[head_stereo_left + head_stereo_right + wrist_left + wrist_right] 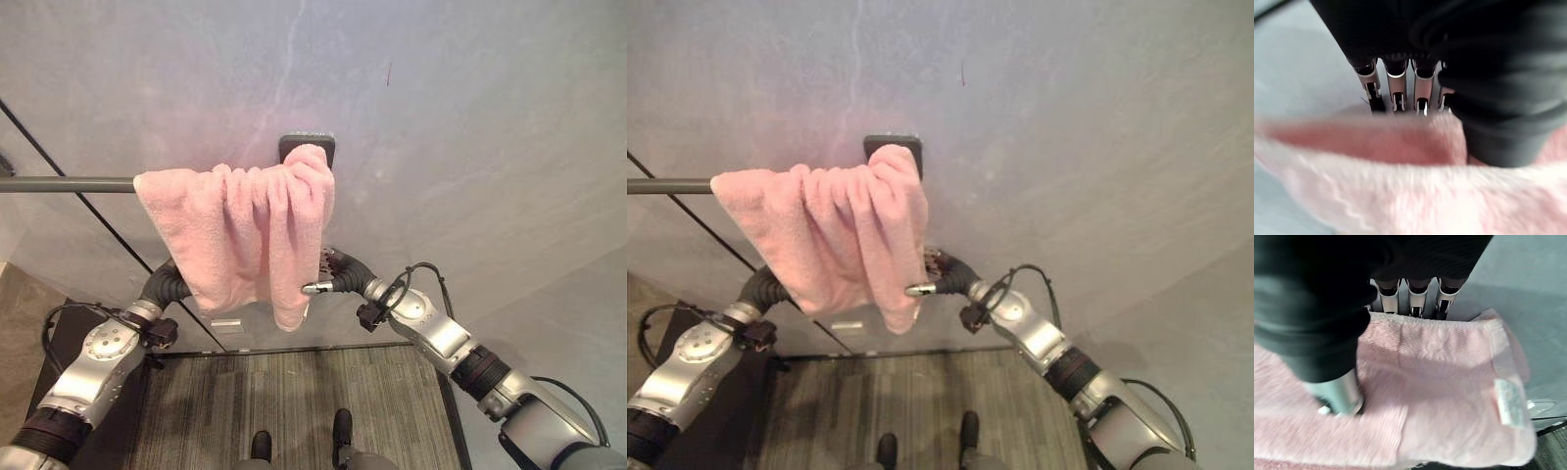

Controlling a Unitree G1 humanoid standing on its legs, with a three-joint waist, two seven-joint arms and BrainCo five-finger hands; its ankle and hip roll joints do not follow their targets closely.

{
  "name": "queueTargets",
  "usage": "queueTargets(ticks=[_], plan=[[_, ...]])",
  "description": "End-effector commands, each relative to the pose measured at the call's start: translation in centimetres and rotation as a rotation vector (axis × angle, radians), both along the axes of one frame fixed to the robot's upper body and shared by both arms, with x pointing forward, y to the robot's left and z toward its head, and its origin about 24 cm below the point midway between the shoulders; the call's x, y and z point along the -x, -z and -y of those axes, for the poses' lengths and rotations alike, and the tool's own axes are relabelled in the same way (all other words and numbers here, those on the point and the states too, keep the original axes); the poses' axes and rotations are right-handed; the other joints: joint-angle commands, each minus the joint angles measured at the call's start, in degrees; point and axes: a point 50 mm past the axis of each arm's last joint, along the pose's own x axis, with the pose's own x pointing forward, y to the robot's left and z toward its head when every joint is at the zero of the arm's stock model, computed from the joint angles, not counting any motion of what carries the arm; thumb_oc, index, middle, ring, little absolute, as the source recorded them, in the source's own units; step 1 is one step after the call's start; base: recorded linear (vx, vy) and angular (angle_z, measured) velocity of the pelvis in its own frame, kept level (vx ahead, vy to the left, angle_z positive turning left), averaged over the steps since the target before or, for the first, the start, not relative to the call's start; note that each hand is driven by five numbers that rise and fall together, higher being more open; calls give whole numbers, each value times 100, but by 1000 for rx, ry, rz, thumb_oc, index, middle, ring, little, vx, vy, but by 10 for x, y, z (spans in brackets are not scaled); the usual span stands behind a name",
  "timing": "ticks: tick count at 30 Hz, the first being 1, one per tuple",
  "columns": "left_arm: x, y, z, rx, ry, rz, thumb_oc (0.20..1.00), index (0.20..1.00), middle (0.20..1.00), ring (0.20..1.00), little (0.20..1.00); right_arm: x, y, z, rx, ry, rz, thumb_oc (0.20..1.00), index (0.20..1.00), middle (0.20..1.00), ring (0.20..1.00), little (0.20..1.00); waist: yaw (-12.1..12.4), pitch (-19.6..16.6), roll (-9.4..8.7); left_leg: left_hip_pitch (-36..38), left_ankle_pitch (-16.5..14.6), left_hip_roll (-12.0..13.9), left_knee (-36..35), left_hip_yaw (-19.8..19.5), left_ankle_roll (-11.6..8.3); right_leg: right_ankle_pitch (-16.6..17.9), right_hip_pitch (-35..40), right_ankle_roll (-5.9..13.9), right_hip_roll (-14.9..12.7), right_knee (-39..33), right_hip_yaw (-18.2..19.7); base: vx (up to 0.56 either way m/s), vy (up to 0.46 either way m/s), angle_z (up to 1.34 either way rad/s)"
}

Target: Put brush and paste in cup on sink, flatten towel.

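Pale grey wall (470, 117) backs the scene in the left eye view, with a dark rail (64, 183) running in from the left to a dark bracket (307, 145). A pink towel (240, 230) hangs bunched in folds over the rail's end, below the bracket. The left hand (168, 282) reaches up behind the towel's lower left edge, and the right hand (331, 277) is at its lower right edge, thumb on the front of the cloth. The right eye view shows the same layout, with striped flooring (921, 401) below. In the left wrist view, the left hand's fingers (1396, 90) run behind the towel's top edge, their tips hidden, so its grip cannot be told. In the right wrist view, the right hand's fingers (1415, 301) pass behind the towel while the thumb (1339, 391) presses the front, closing around the cloth, near a white label (1508, 401).
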Motion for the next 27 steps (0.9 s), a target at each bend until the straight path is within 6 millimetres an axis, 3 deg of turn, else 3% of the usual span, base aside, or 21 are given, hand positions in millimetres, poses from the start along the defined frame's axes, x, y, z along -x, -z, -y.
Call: queueTargets(ticks=[1, 6, 11, 15, 18, 19, 23, 26, 27], plan=[[-21, -35, 30, 104, 87, 179, 200, 200, 200, 200, 200, -7, -27, -14, -78, -20, 81, 200, 200, 200, 200, 200, -34, -194, 153, 28, -86, -192, 104, 81, 166, -193, 404, 601, -457, 191, 139, 0, 0, 0], [-14, -27, 17, 111, 9, 181, 200, 200, 200, 200, 200, -4, -29, -4, -71, 8, 127, 200, 200, 200, 200, 200, -18, -298, 182, 151, -136, -175, 108, 81, 166, -259, 528, 603, -458, 202, 134, 34, -11, 0], [-2, -49, 0, 158, -94, 324, 200, 200, 200, 200, 200, 5, -64, 7, -146, 10, 272, 200, 200, 200, 200, 200, -22, -400, 194, 283, -168, -159, 91, 56, 161, -323, 669, 608, -455, 188, 105, 28, -3, 0], [9, -51, -7, 228, -191, 396, 200, 200, 200, 200, 200, 19, -83, 3, -280, -38, 322, 200, 200, 200, 200, 200, -12, -435, 179, 311, -171, -153, 64, 60, 162, -337, 685, 604, -457, 164, 98, 0, 0, 0], [12, -26, -14, 208, -280, 312, 200, 200, 200, 200, 200, 22, -70, -14, -242, -98, 261, 200, 200, 200, 200, 200, 75, -356, 139, 182, -123, -180, 40, 34, 177, -303, 608, 583, -473, 141, 56, -82, 23, -1], [11, -7, -15, 203, -313, 234, 200, 200, 200, 200, 200, 22, -59, -23, -235, -111, 206, 200, 200, 200, 200, 200, 116, -309, 131, 116, -99, -191, 40, 20, 178, -277, 573, 576, -488, 126, 31, -86, 16, 6], [4, 22, -11, 101, -335, 101, 200, 200, 200, 200, 200, 24, -46, -56, -232, -181, 114, 200, 200, 200, 200, 200, 227, -230, 55, -47, -46, -223, 53, -36, 190, -205, 501, 584, -508, 94, -13, -72, 9, 13], [1, 23, -10, 99, -348, 99, 200, 200, 200, 200, 200, 26, -47, -69, -236, -207, 94, 219, 219, 219, 219, 219, 293, -249, -19, -62, -55, -268, 68, -45, 223, -137, 486, 605, -548, 135, -13, -26, 30, 10], [0, 19, -11, 95, -358, 114, 238, 238, 238, 238, 238, 26, -49, -71, -238, -214, 99, 225, 225, 225, 225, 225, 300, -258, -22, -55, -62, -283, 74, -42, 234, -111, 475, 615, -561, 158, 7, -8, 49, 3]])
